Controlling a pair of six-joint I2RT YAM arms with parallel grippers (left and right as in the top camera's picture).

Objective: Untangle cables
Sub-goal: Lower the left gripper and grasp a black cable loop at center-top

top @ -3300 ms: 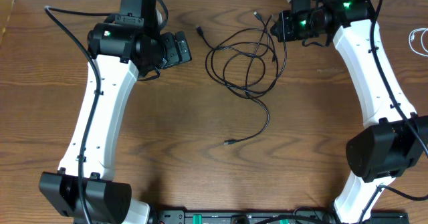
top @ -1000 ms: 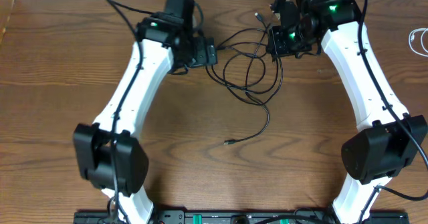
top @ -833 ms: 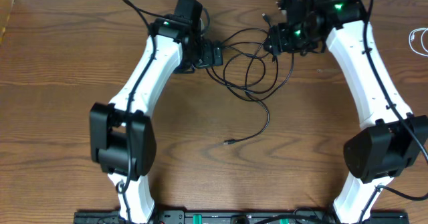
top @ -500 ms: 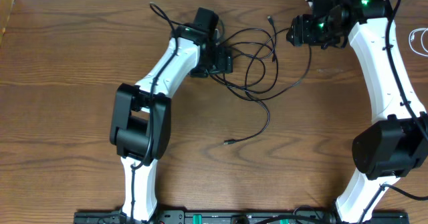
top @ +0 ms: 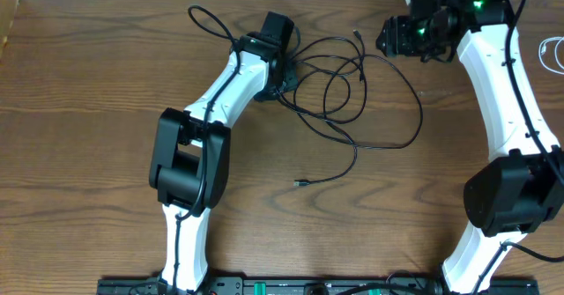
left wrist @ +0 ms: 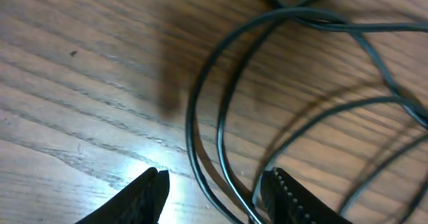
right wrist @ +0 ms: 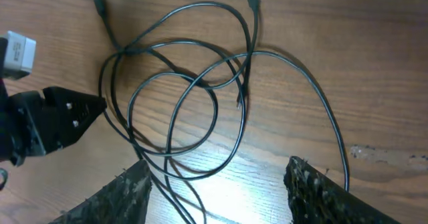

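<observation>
From above, looks early in the job: a loose knot of thin black cables (top: 339,79) in the top middle of the brown wooden table (top: 88,154), with the black left gripper (top: 284,73) at its left edge, the black right gripper (top: 389,41) just off its upper right, and a thin white cord (top: 551,53) well apart at the right edge. Through the left wrist, fingers (left wrist: 150,197) spread with two black strands running between them, not pinched, so next probably shut on one strand and pull it gently out. Through the right wrist, fingers (right wrist: 127,197) spread over the loops, holding nothing; mind crossed loops dragging along together.
</observation>
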